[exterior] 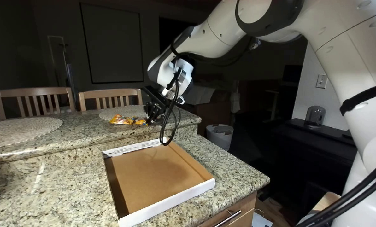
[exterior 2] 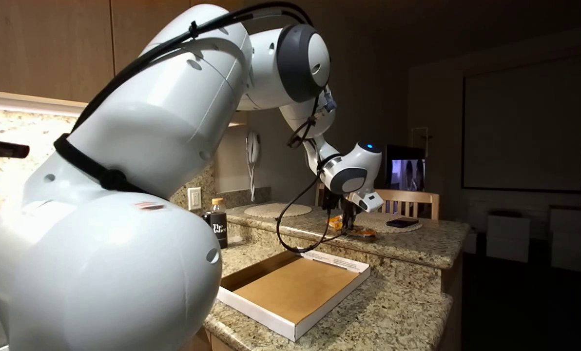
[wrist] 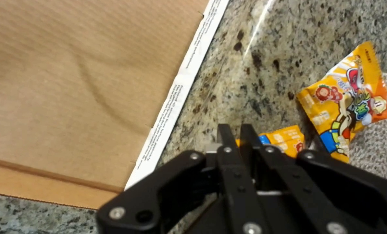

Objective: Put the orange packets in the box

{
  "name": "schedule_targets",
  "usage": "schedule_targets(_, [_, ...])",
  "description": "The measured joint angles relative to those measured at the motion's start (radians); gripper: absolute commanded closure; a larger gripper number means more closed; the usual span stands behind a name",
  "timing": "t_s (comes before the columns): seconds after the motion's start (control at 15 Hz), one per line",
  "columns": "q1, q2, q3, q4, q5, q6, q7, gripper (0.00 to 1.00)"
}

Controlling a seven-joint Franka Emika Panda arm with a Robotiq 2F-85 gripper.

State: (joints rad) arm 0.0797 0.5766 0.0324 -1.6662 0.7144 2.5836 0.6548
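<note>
Black two-fingered gripper (wrist: pixel 235 128) is leaving only a narrow gap between its fingers; a small glossy orange-yellow packet (wrist: pixel 283 139) is showing partly in that gap, cannot tell whether pinched. A second orange-yellow packet (wrist: pixel 351 102) is lying near it on the raised granite counter (exterior: pixel 80 127). Shallow white-walled brown cardboard box (exterior: pixel 172 201) is resting on the lower granite counter (exterior: pixel 65 189).
</note>
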Motion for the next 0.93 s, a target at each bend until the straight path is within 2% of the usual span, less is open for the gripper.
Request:
schedule_targets(0.07, [0.002,0.0,-0.006,0.003,-0.01,0.0,0.008,0.95])
schedule_targets(0.13, [0.003,0.0,-0.01,0.005,-0.021,0.0,0.02,0.73])
schedule_targets(0.27, [0.003,0.0,-0.015,0.01,-0.039,0.0,0.036,0.66])
schedule_targets(0.93, [0.003,0.003,-0.011,0.029,-0.054,0.026,0.045,0.02])
